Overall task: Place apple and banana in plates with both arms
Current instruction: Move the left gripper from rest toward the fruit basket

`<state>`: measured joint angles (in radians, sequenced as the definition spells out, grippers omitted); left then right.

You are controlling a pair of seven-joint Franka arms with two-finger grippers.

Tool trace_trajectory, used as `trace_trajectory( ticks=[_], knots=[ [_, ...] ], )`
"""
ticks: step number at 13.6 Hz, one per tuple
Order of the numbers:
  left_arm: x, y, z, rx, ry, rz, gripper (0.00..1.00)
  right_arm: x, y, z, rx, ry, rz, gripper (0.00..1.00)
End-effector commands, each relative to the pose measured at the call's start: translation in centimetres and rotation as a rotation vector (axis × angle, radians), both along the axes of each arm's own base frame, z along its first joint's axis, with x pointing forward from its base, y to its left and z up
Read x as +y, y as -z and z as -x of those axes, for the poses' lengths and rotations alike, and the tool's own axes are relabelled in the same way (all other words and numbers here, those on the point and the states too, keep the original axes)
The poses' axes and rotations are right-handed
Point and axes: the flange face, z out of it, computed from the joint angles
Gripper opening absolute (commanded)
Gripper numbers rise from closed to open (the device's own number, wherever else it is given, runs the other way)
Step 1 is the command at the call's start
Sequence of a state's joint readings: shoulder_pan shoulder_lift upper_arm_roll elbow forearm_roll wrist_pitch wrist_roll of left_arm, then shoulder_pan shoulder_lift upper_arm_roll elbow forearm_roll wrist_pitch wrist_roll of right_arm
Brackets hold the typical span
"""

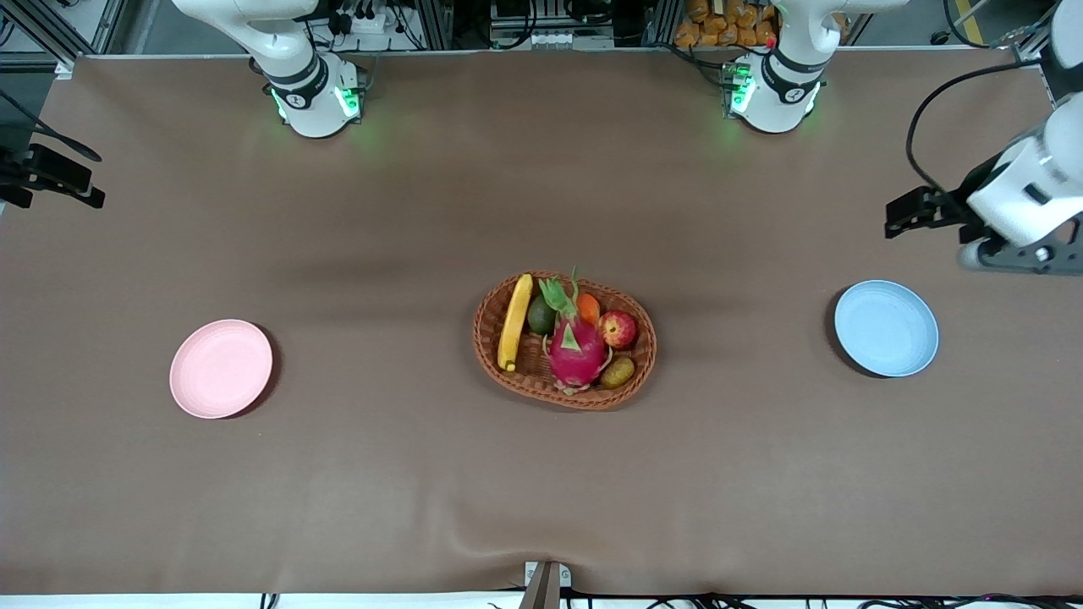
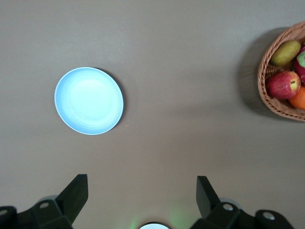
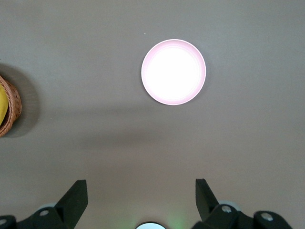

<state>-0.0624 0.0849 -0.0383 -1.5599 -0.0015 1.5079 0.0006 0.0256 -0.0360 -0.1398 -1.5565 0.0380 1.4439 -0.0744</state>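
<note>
1. the left gripper hangs up in the air over the bare brown table at the left arm's end. its two black fingers are spread wide apart, and there is nothing between them.
2. the right gripper hangs over bare table at the right arm's end. its fingers are spread wide too, and it holds nothing.
3. in the front view the left gripper sticks out at the table's edge, and the right gripper shows at the other edge as a dark shape.
4. the light blue plate lies flat on the table toward the left arm's end, with nothing on it. the left wrist view shows it too.
5. the pale pink plate lies flat toward the right arm's end, with nothing on it. the right wrist view shows it too.
6. a brown wicker basket sits in the middle of the table, between the two plates and well apart from both.
7. the banana lies in the basket along the side toward the right arm's end.
8. the apple sits in the basket on the side toward the left arm's end.
9. a big pink dragon fruit lies between the banana and the apple.
10. a dark green fruit, an orange fruit and a brownish green fruit are in the basket as well.
</note>
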Motion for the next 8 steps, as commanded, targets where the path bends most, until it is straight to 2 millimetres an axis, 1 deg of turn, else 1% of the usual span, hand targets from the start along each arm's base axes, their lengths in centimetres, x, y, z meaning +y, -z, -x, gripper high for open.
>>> trace_trajectory(
  ticks=[1,2,3,4,5,6,7,8],
  knots=[
    [-2.0,2.5,-1.2,0.042,0.064,-0.02,1.0,0.2,0.0,0.3,0.002,-0.013,-0.019,1.0],
    [-2.5,3.8,-1.8,0.047,0.066,-0.007,1.0,0.2,0.1,0.2,0.005,-0.013,-0.019,1.0],
    [-2.8,5.3,-2.6,0.047,0.067,0.014,1.0,0.2,0.3,0.2,0.008,-0.013,-0.02,1.0],
    [-3.0,6.4,-3.0,0.062,0.061,0.051,1.0,0.2,0.3,0.2,0.009,-0.013,-0.02,1.0],
    [-3.8,7.8,-3.4,0.074,0.084,0.07,1.0,0.2,0.3,0.2,0.009,-0.013,-0.02,1.0],
    [-5.5,8.4,-3.6,0.067,0.121,0.071,1.0,0.2,0.3,0.2,0.009,-0.013,-0.02,1.0],
    [-8.1,9.6,-3.6,0.065,0.166,0.069,1.0,0.2,0.4,0.2,0.009,-0.013,-0.02,1.0],
    [-9.9,10.6,-3.5,0.053,0.193,0.071,1.0,0.3,0.5,0.1,0.009,-0.015,-0.021,1.0]
  ],
)
